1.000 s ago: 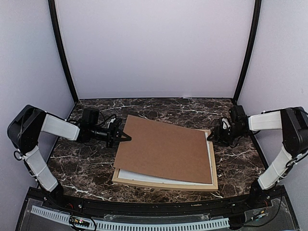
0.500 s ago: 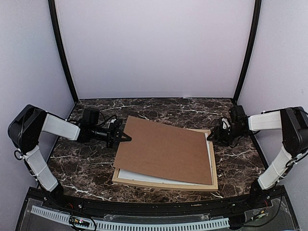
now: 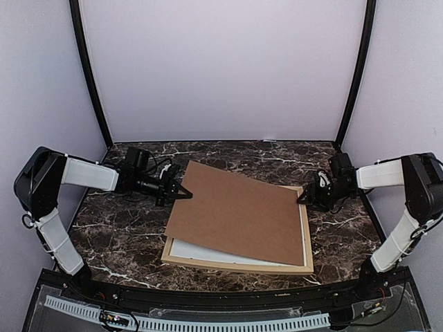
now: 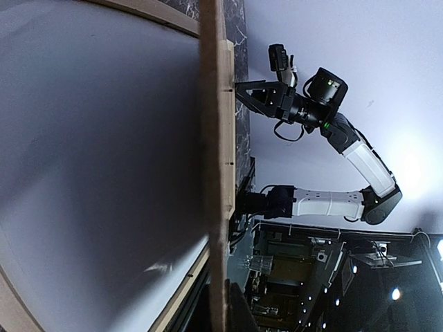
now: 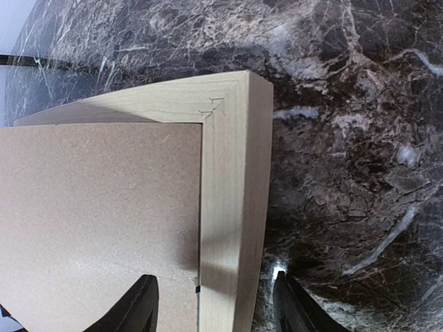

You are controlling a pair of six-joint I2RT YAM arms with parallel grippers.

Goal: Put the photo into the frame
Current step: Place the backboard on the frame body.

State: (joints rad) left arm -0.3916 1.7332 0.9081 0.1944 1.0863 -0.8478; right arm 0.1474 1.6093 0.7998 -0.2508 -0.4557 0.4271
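The light wood frame lies flat on the marble table with a white sheet inside it. A brown backing board slants over the frame, and its far left corner is raised. My left gripper is shut on the middle of the board's left edge; the left wrist view shows the board edge-on between its fingertips. My right gripper is open at the frame's far right corner. Its fingers straddle the frame's rail, one over the board, one over the marble. The photo is hidden.
Black corner posts and pale walls close in the back and both sides. Bare marble lies behind the frame and on either side of it. A black rail with a white strip runs along the near edge.
My left gripper has moved slightly back, and the board's far left corner has shifted a little with it. The right gripper and the frame have not moved.
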